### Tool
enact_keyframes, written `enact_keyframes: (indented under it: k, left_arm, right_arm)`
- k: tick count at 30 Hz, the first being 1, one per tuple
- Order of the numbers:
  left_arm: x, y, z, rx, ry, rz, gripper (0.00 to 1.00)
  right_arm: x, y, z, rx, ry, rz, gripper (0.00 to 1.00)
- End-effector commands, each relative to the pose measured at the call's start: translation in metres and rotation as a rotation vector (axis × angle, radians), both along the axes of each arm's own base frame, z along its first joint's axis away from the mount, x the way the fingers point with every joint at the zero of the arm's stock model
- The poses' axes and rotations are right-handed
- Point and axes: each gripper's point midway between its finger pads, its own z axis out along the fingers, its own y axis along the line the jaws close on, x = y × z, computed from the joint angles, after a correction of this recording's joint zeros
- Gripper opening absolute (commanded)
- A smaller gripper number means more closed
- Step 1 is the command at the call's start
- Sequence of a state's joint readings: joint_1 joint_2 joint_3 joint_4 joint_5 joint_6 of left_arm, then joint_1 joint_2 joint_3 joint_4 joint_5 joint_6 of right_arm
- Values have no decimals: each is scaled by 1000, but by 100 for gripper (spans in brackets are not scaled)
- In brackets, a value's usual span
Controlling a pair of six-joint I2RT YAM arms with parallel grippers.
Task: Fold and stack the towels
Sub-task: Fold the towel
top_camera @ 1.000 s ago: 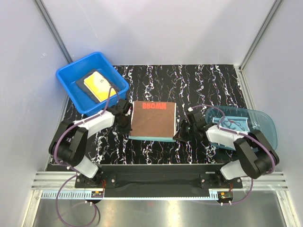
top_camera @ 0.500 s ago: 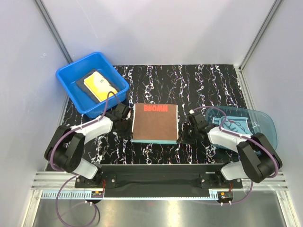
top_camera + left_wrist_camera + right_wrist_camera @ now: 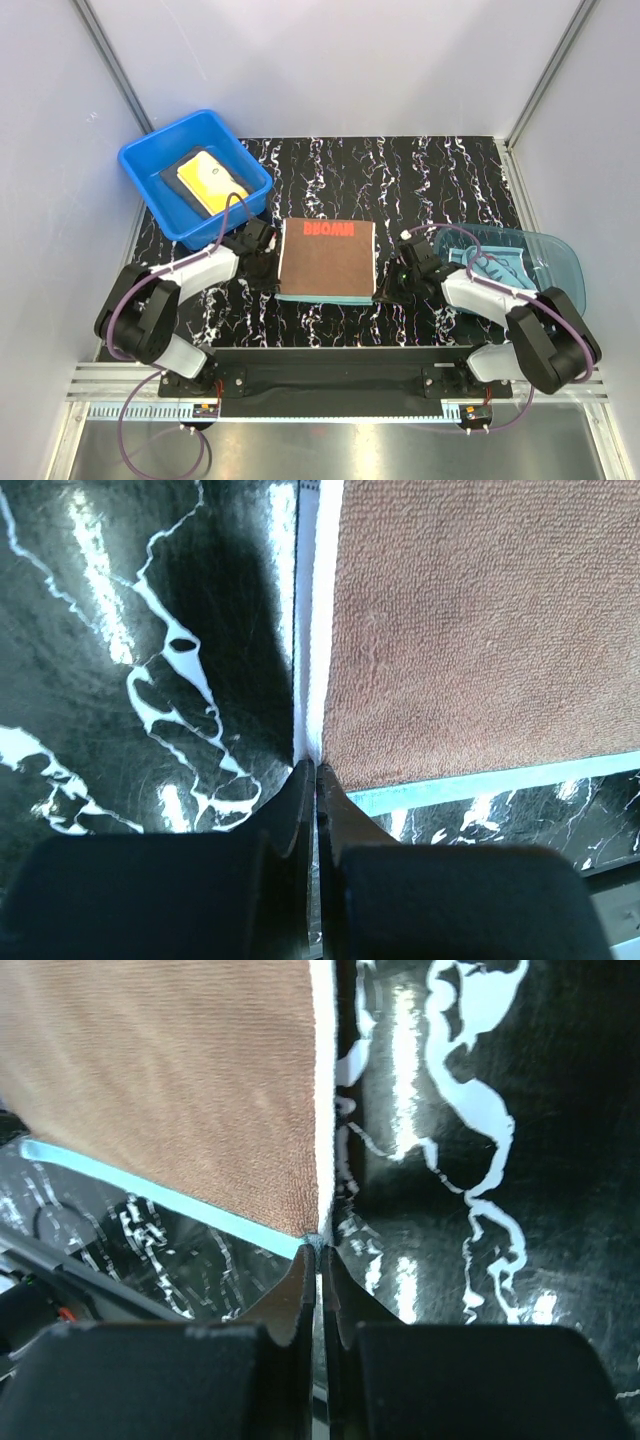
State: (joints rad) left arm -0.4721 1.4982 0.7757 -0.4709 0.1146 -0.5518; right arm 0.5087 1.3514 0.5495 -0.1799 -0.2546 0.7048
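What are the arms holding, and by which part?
The brown towel: the left pincer pinches its near left corner, the right pincer its near right corner.

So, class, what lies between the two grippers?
The brown towel lies flat across that stretch. The left gripper and right gripper each pinch one of its near corners. The top view shows it best.

Left claw (image 3: 312, 780) closed on white-hemmed corner of brown towel (image 3: 480, 630), teal strip (image 3: 480, 786) along its near edge, black white-veined tabletop (image 3: 110, 630)

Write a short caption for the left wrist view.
Left gripper closed on a corner of the brown towel on the black marbled table.
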Motion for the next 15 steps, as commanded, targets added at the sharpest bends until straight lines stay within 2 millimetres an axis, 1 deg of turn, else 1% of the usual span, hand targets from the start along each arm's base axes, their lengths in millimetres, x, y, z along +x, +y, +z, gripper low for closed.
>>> enact_keyframes:
  k: [1,3,4,5,6,7,8,10,11,13,14,15]
  left_arm:
    - [19,4,27,12,-93,36,0]
    - [18,4,28,12,-94,38,0]
    - [17,6,25,16,-88,45,0]
    - [15,5,24,14,-85,44,0]
    - [18,2,26,-3,-98,43,0]
    - [16,-5,30,-43,-97,34,0]
    - [20,-8,42,-75,-133,37,0]
    - [23,-11,53,-97,-158,36,0]
    - [27,-11,60,-88,-179,34,0]
    - [29,-1,56,-33,-169,38,0]
    - [28,2,52,-20,-157,43,0]
    - [27,4,43,-7,-136,42,0]
  right_arm:
    - [3,5,24,29,-35,10,0]
    - [3,7,22,45,-37,10,0]
    - [-6,8,13,62,2,9,0]
    - [-3,12,12,84,-7,9,0]
    - [-4,15,10,98,3,12,0]
    - [-9,17,6,115,29,11,0]
    - [-6,20,9,131,12,13,0]
    - [-3,18,13,122,-10,7,0]
    - [0,17,17,112,-16,5,0]
    - [3,17,20,107,-29,11,0]
    - [2,17,18,104,-22,13,0]
    - [1,17,16,102,-16,14,0]
